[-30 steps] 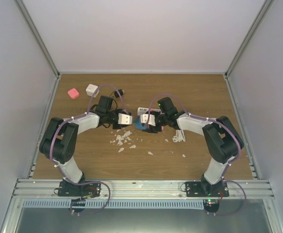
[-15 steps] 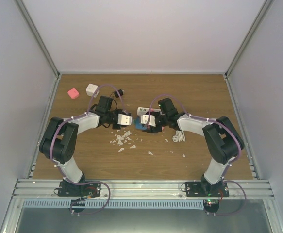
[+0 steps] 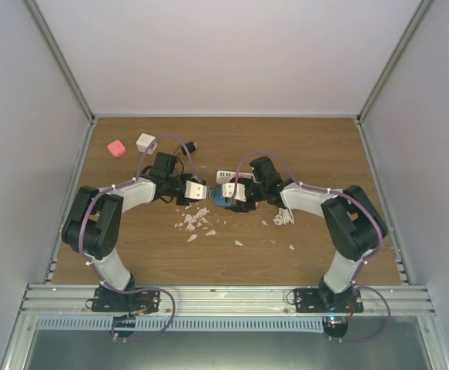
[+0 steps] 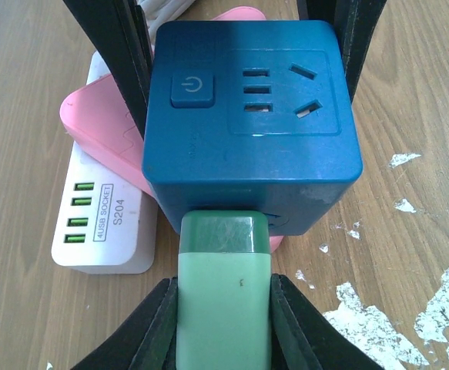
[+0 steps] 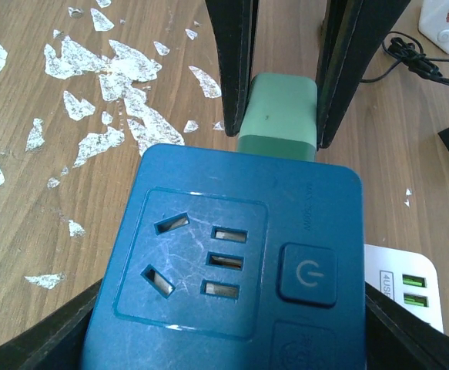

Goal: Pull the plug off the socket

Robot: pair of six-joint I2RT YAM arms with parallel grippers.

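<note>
- While the blue socket (image 4: 247, 116) is being clamped across its sides above the surface (image 4: 24, 92) by the right end effector (image 5: 236, 308),
- the green plug (image 4: 224, 270), seated in its side, is being pinched by the narrowly closed left end effector (image 4: 224, 324).

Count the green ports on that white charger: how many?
4 green ports, in one column on the white charger beside the blue socket cube: top, second, third, bottom. The pink block covers its far end, so more may be hidden.
</note>
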